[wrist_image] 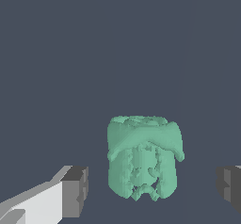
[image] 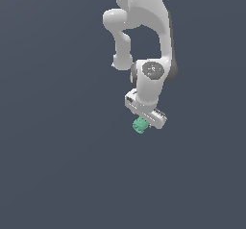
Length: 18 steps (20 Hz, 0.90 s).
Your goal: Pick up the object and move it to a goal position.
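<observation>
The object [image: 140, 125] is a small teal-green lumpy chunk, seen in the exterior view just under the white arm's hand, partly covered by it. In the wrist view the object [wrist_image: 143, 157] fills the space between the two dark fingertips [wrist_image: 75, 191], with a clear gap on each side. My gripper [wrist_image: 153, 190] stands open around it and touches it on neither side. In the exterior view the gripper [image: 145, 119] sits low over the chunk and its fingers are hard to make out.
A plain dark grey-blue ground [image: 57, 165] stretches all around. The white arm [image: 144, 35] reaches down from the upper middle of the exterior view. No other objects or goal marker show.
</observation>
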Available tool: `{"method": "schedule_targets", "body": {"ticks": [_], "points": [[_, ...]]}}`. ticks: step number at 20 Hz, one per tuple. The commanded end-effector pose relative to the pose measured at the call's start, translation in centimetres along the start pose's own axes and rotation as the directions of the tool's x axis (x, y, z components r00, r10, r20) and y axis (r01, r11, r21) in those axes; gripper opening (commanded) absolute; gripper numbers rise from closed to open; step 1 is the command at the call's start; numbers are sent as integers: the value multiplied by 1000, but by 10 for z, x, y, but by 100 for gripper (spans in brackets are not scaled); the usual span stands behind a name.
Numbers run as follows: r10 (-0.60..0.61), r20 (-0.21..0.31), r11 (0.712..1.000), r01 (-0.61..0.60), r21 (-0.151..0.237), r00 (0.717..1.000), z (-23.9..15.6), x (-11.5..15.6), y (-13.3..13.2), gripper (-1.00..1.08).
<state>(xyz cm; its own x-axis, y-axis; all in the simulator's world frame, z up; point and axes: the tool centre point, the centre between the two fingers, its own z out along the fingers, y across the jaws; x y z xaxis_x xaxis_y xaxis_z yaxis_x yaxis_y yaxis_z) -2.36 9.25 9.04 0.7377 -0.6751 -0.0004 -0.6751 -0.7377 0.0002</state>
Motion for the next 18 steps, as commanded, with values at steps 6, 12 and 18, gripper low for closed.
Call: {"method": "schedule_targets", "body": {"ticks": [6, 12, 18], "points": [[2, 0, 1000, -2, 0, 1000, 18, 0, 1, 100], [4, 0, 1000, -4, 0, 1000, 46, -1, 1, 100], [4, 0, 1000, -4, 0, 1000, 50, 0, 0, -100]]}}
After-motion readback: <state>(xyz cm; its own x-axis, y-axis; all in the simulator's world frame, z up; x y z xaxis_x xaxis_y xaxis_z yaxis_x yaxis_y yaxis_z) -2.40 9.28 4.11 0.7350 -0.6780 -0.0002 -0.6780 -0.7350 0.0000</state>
